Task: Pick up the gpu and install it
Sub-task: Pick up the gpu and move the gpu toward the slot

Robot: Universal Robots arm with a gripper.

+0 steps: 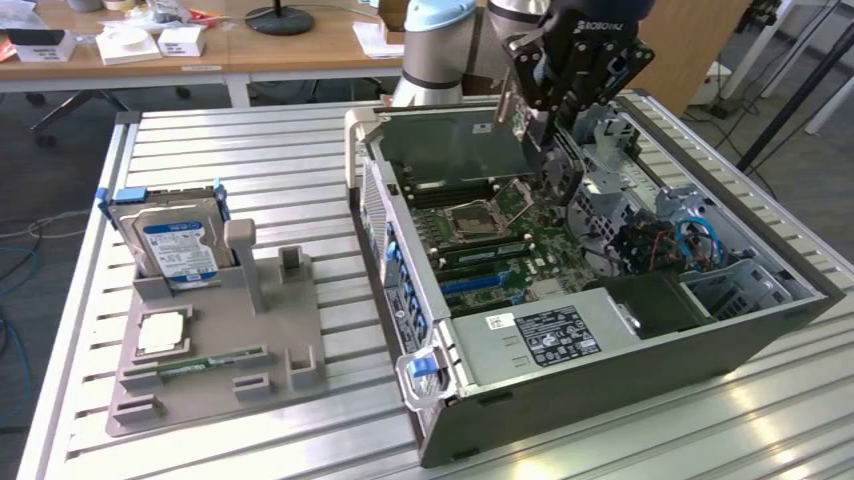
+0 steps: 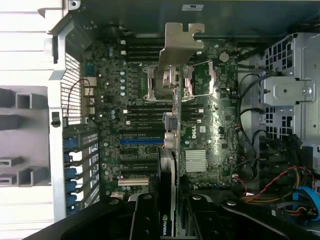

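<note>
The gpu [image 1: 447, 150], a thin dark card, hangs over the open computer case [image 1: 627, 390], and my gripper [image 1: 534, 122] is shut on its end. In the wrist view the gpu [image 2: 172, 112] is seen edge-on, with its pale metal bracket [image 2: 181, 42] at the far end. There my gripper [image 2: 172, 222] has one black finger on each side of the card. The card hangs above the motherboard [image 2: 210, 125], over the CPU socket [image 2: 172, 82] and the row of expansion slots [image 2: 142, 141]. I cannot tell whether it touches a slot.
A grey parts holder [image 1: 267, 350] on the slatted table at the exterior view's left carries a hard drive [image 1: 180, 245] with a blue label, a processor chip [image 1: 160, 335] and a green memory stick [image 1: 207, 362]. Inside the case are a power supply [image 1: 534, 335], drive cages [image 1: 734, 285] and cables [image 2: 280, 192].
</note>
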